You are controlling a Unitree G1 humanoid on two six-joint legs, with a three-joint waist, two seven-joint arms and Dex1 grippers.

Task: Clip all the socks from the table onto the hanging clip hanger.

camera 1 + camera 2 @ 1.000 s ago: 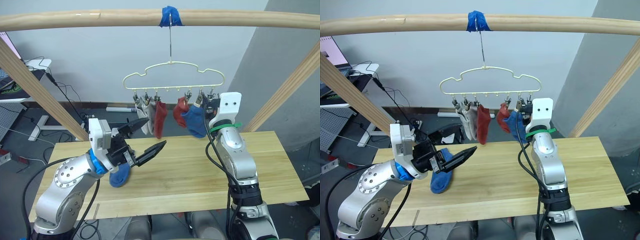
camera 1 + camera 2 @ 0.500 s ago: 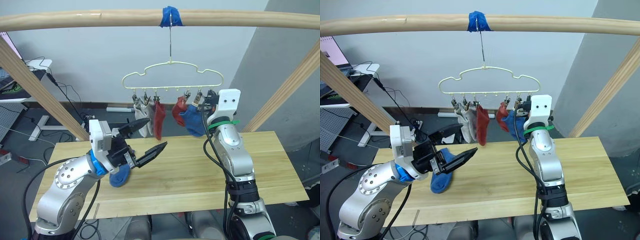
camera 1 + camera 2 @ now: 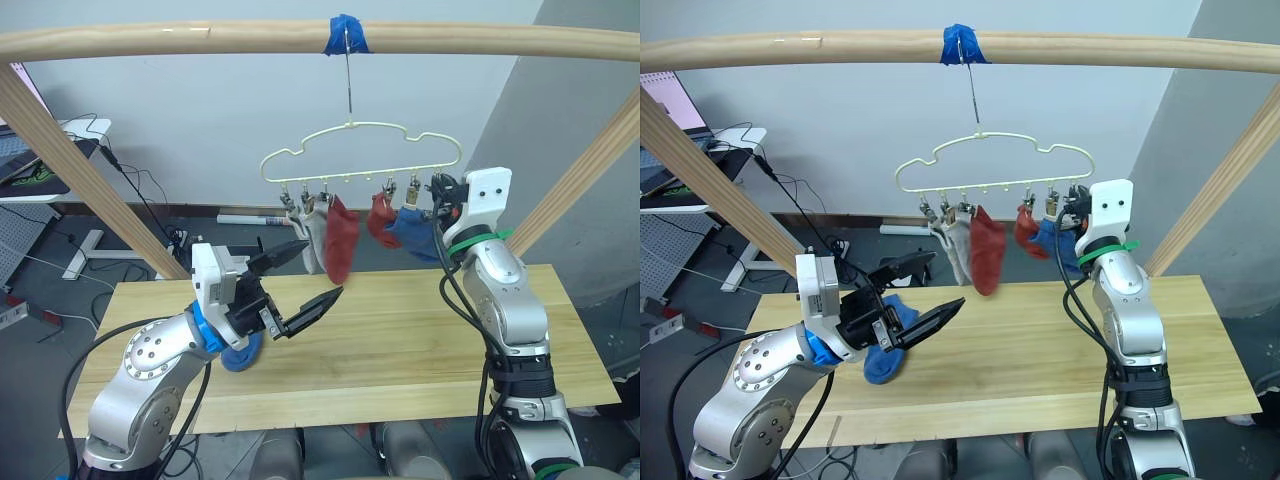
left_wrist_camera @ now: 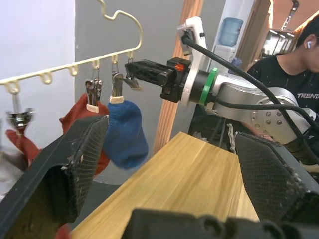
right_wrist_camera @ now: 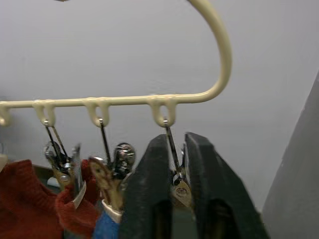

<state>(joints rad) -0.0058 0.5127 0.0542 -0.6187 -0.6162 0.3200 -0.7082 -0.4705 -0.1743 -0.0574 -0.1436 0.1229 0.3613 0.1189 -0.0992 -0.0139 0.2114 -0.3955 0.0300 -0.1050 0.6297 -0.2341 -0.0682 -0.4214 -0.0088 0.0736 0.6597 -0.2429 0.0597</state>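
We are pinching the end metal clip (image 5: 180, 188) of the pale wire clip hanger (image 3: 360, 150) in our right gripper (image 5: 172, 199), our left gripper (image 3: 305, 280) spreading wide above the soft knit blue sock (image 3: 883, 360) lying on the plank table (image 3: 400, 340).

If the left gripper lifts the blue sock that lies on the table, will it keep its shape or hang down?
The blue sock would probably droop: the clipped socks on the clip hanger hang limp. It looks light, since thin clips carry such socks. Lying flat on the table, it should not roll.
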